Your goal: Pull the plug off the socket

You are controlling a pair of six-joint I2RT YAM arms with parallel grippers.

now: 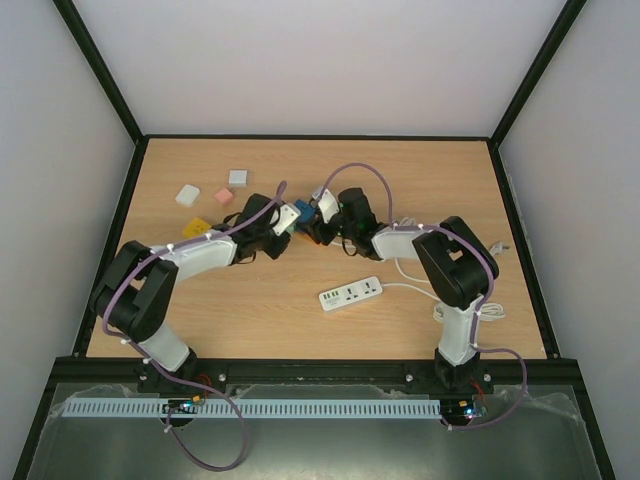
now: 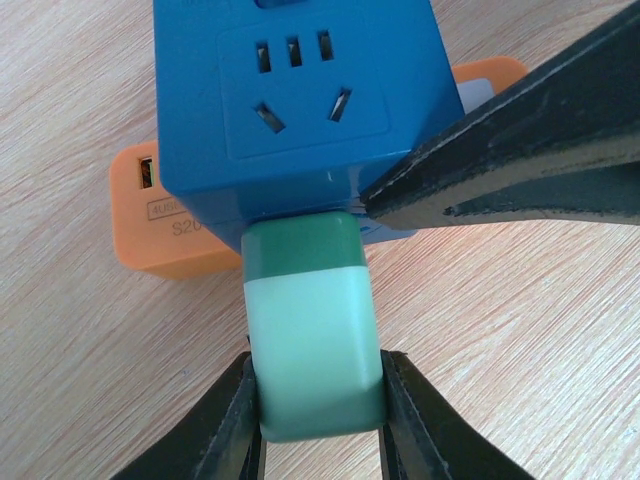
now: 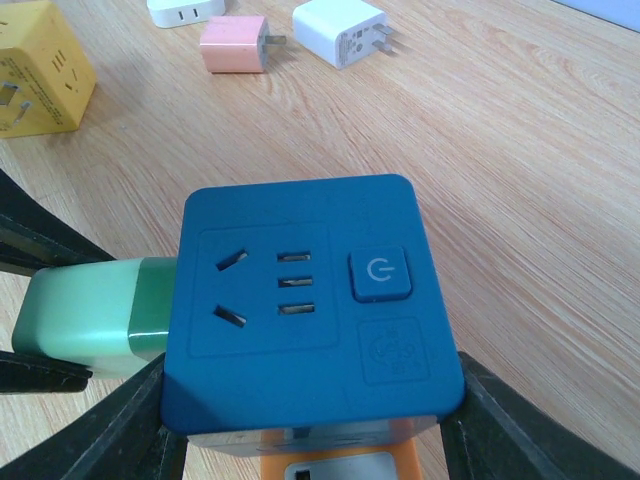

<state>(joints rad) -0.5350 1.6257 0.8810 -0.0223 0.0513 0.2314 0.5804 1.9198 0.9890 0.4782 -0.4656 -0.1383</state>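
Note:
The socket is a blue cube (image 3: pixel 310 310) with a power button on top, sitting on an orange base (image 3: pixel 340 465). A green plug (image 2: pixel 312 340), pale with a darker band, sticks out of the cube's side, its dark end flush against the blue face. My left gripper (image 2: pixel 320 420) is shut on the plug's pale end, both fingers pressed to its sides. My right gripper (image 3: pixel 310 425) is shut on the blue cube, one finger on each side. In the top view both grippers meet at mid-table around the socket (image 1: pixel 303 208).
A white power strip (image 1: pixel 352 294) with its cable lies in front of the right arm. Loose adapters lie at the back left: yellow cube (image 3: pixel 40 70), pink (image 3: pixel 232 45), white (image 3: pixel 340 30) and another white one (image 1: pixel 187 195).

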